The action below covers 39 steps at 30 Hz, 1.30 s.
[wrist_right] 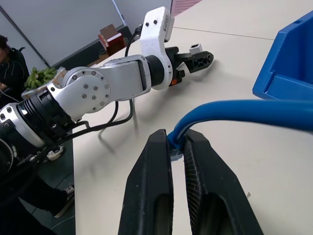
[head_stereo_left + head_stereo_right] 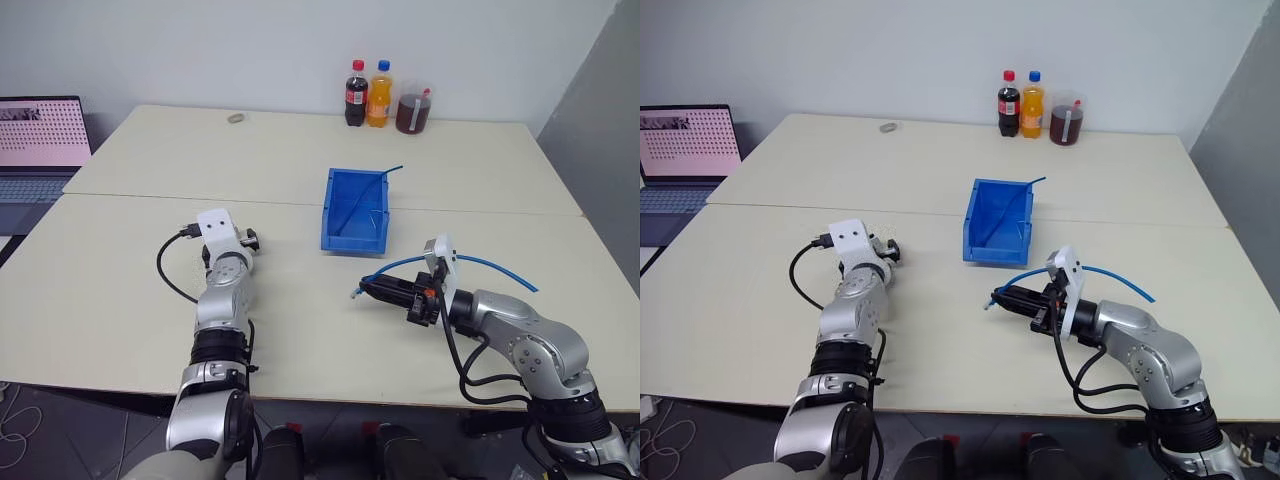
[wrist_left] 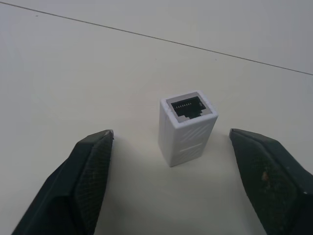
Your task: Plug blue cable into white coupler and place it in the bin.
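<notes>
My left gripper (image 3: 171,147) open, straddling upright white coupler (image 3: 187,129) on tabletop (image 3: 73,73), left of bin (image 2: 355,210). Right gripper (image 1: 178,147) clamps blue cable (image 1: 234,111). Risk: off-centre closing topples coupler.

White coupler (image 3: 187,131): upright on table, port up, left of bin (image 2: 355,212). Blue cable (image 2: 480,262): curved, right-front of bin.

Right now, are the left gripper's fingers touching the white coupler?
Apart. In the left wrist view the white coupler stands upright on the table between the left gripper's fingers, with bare table on both sides.
</notes>
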### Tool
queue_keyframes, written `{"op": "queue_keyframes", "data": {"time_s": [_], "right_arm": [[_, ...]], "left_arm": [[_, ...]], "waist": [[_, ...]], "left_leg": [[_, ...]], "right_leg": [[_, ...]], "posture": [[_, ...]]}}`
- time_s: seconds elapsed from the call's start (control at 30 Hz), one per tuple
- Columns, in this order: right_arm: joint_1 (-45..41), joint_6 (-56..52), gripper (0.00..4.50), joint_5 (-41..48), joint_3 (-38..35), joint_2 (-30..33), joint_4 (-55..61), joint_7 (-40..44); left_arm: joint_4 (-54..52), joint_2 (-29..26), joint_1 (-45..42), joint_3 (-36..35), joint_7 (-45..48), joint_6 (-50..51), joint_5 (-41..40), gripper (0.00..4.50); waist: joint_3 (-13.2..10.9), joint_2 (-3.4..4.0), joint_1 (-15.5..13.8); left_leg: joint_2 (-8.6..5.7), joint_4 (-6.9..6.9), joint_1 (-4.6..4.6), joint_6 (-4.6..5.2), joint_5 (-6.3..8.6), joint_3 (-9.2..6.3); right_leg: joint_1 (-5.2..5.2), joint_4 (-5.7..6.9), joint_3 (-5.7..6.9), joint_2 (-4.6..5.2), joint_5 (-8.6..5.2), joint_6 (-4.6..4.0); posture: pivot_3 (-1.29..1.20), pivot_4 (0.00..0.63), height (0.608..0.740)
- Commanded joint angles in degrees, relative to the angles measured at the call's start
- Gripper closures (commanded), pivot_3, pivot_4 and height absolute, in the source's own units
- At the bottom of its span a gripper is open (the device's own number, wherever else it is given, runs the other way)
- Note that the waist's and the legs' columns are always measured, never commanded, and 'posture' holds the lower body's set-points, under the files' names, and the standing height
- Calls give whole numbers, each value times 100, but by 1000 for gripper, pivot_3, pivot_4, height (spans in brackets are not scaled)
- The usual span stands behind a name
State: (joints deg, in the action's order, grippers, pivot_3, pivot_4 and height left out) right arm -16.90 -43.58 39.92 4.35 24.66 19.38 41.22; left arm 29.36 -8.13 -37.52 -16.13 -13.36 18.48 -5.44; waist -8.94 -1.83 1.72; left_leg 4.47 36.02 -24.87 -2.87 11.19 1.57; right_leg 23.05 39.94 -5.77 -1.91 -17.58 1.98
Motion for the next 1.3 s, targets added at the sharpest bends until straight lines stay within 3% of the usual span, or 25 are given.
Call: {"op": "queue_keyframes", "data": {"time_s": [0.03, 0.43, 0.7, 0.83, 0.97, 1.07, 1.17, 1.3], "right_arm": [[-7, 64, 4445, 47, -129, 36, 158, 18], [43, 78, 4446, 41, -112, -10, 196, -42], [96, 99, 4446, 8, -136, -16, 240, -78], [156, 117, 4446, -18, -179, 45, 359, -109], [397, 197, 4446, -124, -233, 386, 702, -17], [550, 282, 4446, -206, -186, 629, 882, 59], [635, 364, 4446, -289, -135, 773, 985, 139], [611, 508, 4446, -479, -7, 850, 1090, 158]], "left_arm": [[-31, -66, -175, -27, -22, -170, -23, 1451], [-77, -6, -120, 26, -3, -162, -13, 3686], [-1161, 0, 561, 229, 367, 452, -74, 3729], [-2232, -564, 1330, 729, 1620, 711, -170, 3729], [-3035, -1931, 2006, 1521, 4538, 566, -782, 3729], [-3159, -2745, 2127, 2125, 6104, -10, -801, 3729], [-3050, -3079, 2026, 2532, 7161, -551, -793, 3729], [-2855, -2991, 1682, 3017, 7944, -694, -768, 3729]], "waist": [[0, 0, 0], [0, 0, -1], [0, 1, 10], [0, 1, 20], [-2, 4, 22], [-5, 8, -3], [-6, 9, -3], [-7, 11, 12]], "left_leg": [[0, 0, 0, 0, 0, 0], [0, 0, 0, 0, 0, 0], [0, -1, 0, -1, 0, 1], [2, -4, 2, -2, -1, 2], [3, -7, 2, -3, -1, 2], [3, -8, 2, -4, -1, 3], [0, -5, 3, -3, 0, 9], [3, -5, 2, -1, 0, 10]], "right_leg": [[0, 0, 0, 0, 0, 0], [0, 0, 0, 0, 0, 0], [0, 0, -1, 0, 0, 0], [1, 3, -1, 1, 0, -1], [6, 4, 0, 0, -1, -3], [7, 0, 4, 3, -3, -5], [3, -6, -1, 11, -4, -5], [7, -5, -2, 8, -5, -8]], "posture": [[0, 150, 740], [0, 150, 740], [0, 150, 740], [0, 150, 740], [0, 150, 740], [0, 150, 740], [0, 150, 740], [0, 150, 740]]}}
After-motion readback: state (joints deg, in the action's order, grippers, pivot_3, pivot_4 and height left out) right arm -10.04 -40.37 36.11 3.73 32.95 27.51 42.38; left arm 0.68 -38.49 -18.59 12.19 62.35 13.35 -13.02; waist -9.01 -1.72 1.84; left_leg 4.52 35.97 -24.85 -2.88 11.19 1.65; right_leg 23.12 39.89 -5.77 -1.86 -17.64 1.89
